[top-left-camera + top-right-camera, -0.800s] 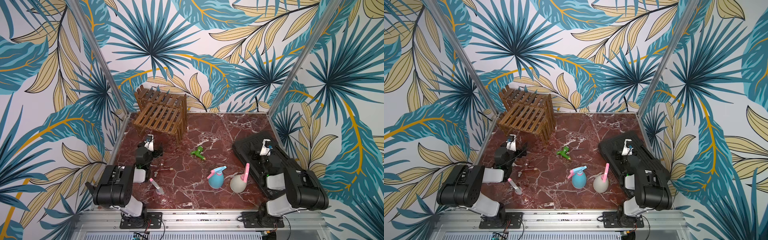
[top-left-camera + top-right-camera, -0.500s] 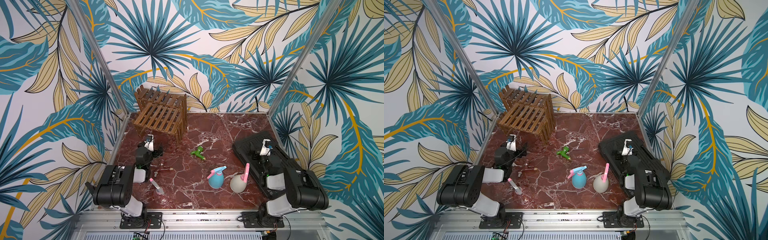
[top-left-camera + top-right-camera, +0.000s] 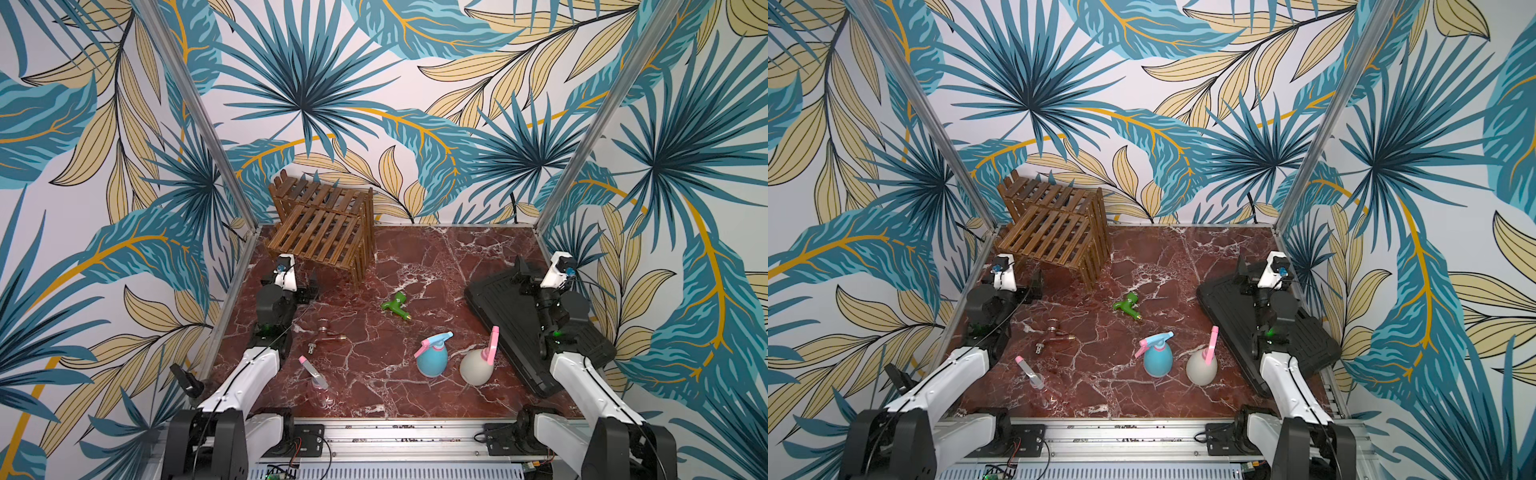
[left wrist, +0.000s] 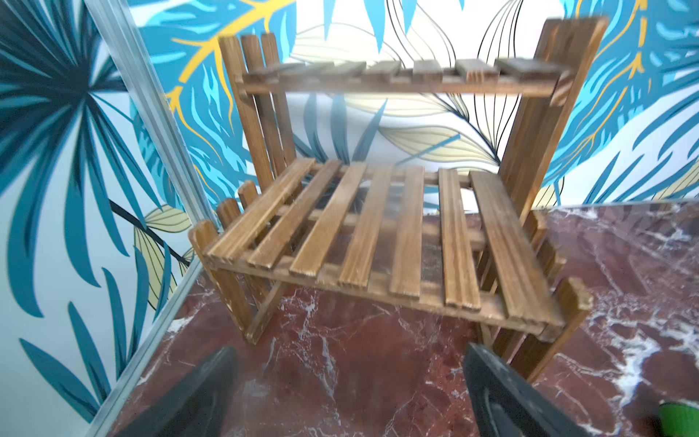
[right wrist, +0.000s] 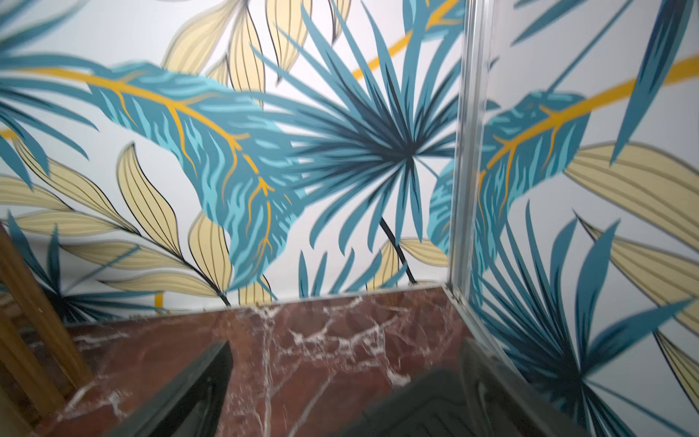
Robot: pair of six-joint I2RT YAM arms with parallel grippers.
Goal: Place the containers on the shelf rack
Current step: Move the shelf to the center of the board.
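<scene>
My left hand (image 4: 351, 382) and right hand (image 5: 342, 382) both gape empty, so I'd lower the right squarely around the blue bottle (image 3: 432, 360) at its neck before lifting toward the rack (image 3: 328, 232).

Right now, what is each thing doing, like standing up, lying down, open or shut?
light blue bottle: standing upright on the table, not on the rack
cream-white bottle: upright, right beside the blue one
clear pinkish bottle: on the table, looks upright
shelf rack: both tiers empty
green fitting: lying on its side
black case: lying flat
left gripper: open, empty
right gripper: open, empty
</scene>
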